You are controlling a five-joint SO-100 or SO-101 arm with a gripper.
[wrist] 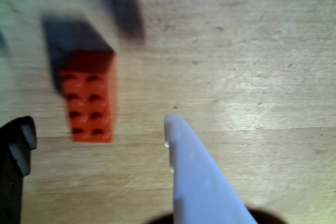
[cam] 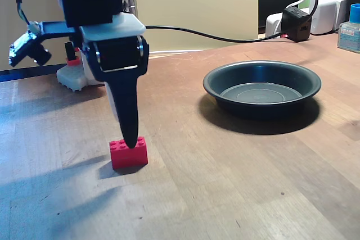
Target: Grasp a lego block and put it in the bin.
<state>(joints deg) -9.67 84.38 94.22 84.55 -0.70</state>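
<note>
The red lego block lies flat on the wooden table, studs up. In the wrist view it sits between my black finger at the left edge and my white finger, nearer the black one; neither touches it. My gripper is open and straddles the block's near end. In the fixed view the gripper points straight down, its black fingertip just over the lego block. The bin, a dark round pan, stands to the right and further back, with nothing in it.
In the fixed view the white robot base stands at the back left. A black cable runs along the table's far edge to a black box. A white adapter and a blue-capped bottle stand at the back right.
</note>
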